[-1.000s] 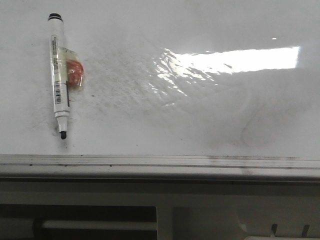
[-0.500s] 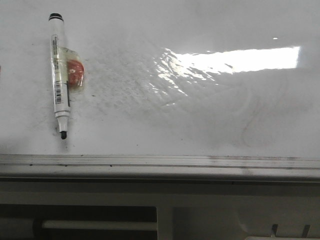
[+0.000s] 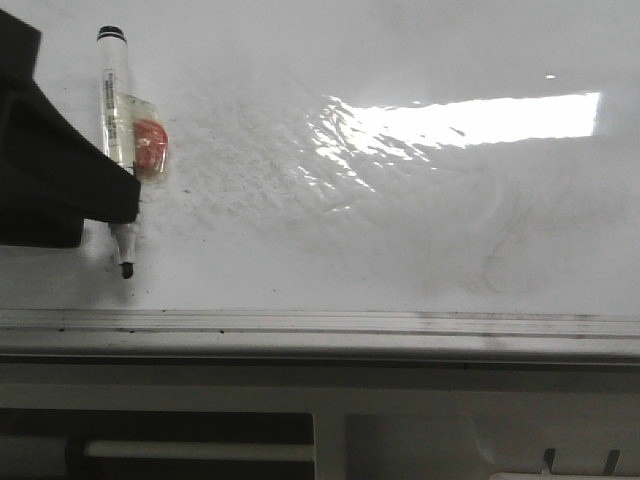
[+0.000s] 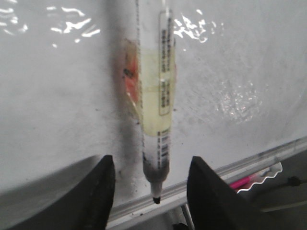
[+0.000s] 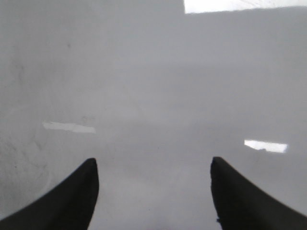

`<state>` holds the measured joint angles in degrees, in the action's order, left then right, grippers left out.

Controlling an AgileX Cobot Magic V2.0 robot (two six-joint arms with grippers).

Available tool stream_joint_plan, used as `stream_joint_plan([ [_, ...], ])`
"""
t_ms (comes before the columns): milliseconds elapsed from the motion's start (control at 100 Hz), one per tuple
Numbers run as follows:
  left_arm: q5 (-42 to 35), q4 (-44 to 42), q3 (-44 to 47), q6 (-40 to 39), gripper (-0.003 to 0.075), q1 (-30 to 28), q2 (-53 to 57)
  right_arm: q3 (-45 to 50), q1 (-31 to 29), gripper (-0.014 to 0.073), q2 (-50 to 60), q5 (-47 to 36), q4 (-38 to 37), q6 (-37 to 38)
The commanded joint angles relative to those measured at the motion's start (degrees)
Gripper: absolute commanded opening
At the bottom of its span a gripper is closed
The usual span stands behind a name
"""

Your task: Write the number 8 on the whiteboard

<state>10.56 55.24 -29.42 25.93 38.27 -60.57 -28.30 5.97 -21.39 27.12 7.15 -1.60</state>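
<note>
The whiteboard [image 3: 400,230] is glossy white with grey erased-ink smudges, and no number 8 shows on it. A white marker pen [image 3: 112,90] lies on it at the left, uncapped, black tip toward the silver edge rail [image 3: 320,325]. My left gripper [image 4: 151,163] is open, one finger on each side of the marker [image 4: 156,120] near its tip end, without gripping it. Its dark body [image 3: 60,180] covers the marker's lower barrel in the front view. My right gripper [image 5: 153,162] is open and empty over bare board [image 5: 153,96].
Clear tape with an orange-red patch [image 3: 150,145] sticks to the marker's side; it also shows in the left wrist view [image 4: 132,81]. A bright glare patch [image 3: 470,118] lies at the upper right. A pink object [image 4: 244,182] lies below the rail [image 4: 249,163].
My left gripper has come into the front view from the left and now covers the marker's lower barrel. The marker has not moved.
</note>
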Motion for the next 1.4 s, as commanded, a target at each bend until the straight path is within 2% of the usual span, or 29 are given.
stream_joint_plan([
  [0, -3.88, 1.67, -2.36, 0.25, 0.028, 0.51, -0.84, -1.99, 0.11, 0.0437, -0.77, -4.05, 0.41, -0.46],
  [70, -4.17, 1.67, -2.31, 0.25, 0.0185, 0.51, -1.58, -1.99, 0.11, 0.0437, -0.77, -4.05, 1.2, -0.46],
  [170, -4.72, 1.43, -2.31, 0.25, -0.0019, 0.51, -1.86, -1.99, 0.11, 0.0437, -0.77, -4.05, 1.22, -0.46],
  [290, -5.19, 0.52, -2.4, 0.25, -0.002, 0.51, -1.86, -1.99, 0.33, 0.0437, -0.77, -4.45, 1.22, -0.46],
  [370, -0.95, -1.34, -3.17, 1.77, -0.002, 0.51, -1.4, -2.82, 1.55, 0.0437, -0.77, -4.45, 1.33, -0.6],
  [420, 3.25, -2.4, -4.32, 6.84, -0.002, 0.51, -0.88, -3.76, 2.79, 0.0437, -1.02, -4.06, 2.19, -2.55],
  [490, 10.2, -3.04, -5.93, 17.94, -0.002, 1.2, 0.22, -5.66, 5.35, 0.0437, -1.93, -2.14, 5.97, -10.11],
  [600, 18.79, -4.9, -8.01, 34.96, -0.002, 3.49, 1.45, -9.31, 10.79, 0.0437, -5.65, 4.46, 16.74, -29.08],
  [680, 18.94, -7.07, -8.57, 41.85, -0.002, 5.95, 1.69, -11.27, 15.8, 0.0437, -9.36, 10.43, 25.21, -42.52],
  [750, 17.67, -8.03, -8.57, 45.49, -0.002, 7.87, 1.69, -12.21, 19.75, 0.0437, -12.99, 12.99, 29.36, -47.4],
  [890, 15.16, -8.08, -8.57, 48.07, -0.002, 10.86, 1.69, -12.43, 28.0, 0.0439, -19.87, 9.36, 30.28, -49.49],
  [1140, 13.47, -8.18, -8.57, 50.78, -0.002, 13.17, 1.69, -12.43, 43.53, 0.0439, -30.37, -7.41, 30.28, -49.49],
  [1230, 13.47, -8.18, -8.57, 50.78, -0.002, 13.17, 1.69, -12.43, 45.98, 0.0439, -33.04, -11.98, 30.43, -49.49],
  [1300, 13.47, -8.18, -8.57, 50.78, -0.002, 13.17, 1.69, -12.43, 46.28, 0.043, -34.52, -12.56, 31.93, -49.49],
  [1350, 13.47, -8.18, -8.57, 50.78, -0.002, 13.17, 1.69, -12.43, 46.28, 0.0385, -35.16, -12.28, 33.45, -49.49],
  [1390, 13.47, -8.18, -8.57, 50.78, -0.002, 13.17, 1.69, -12.43, 46.28, 0.0311, -35.4, -12.28, 34.05, -49.49],
])
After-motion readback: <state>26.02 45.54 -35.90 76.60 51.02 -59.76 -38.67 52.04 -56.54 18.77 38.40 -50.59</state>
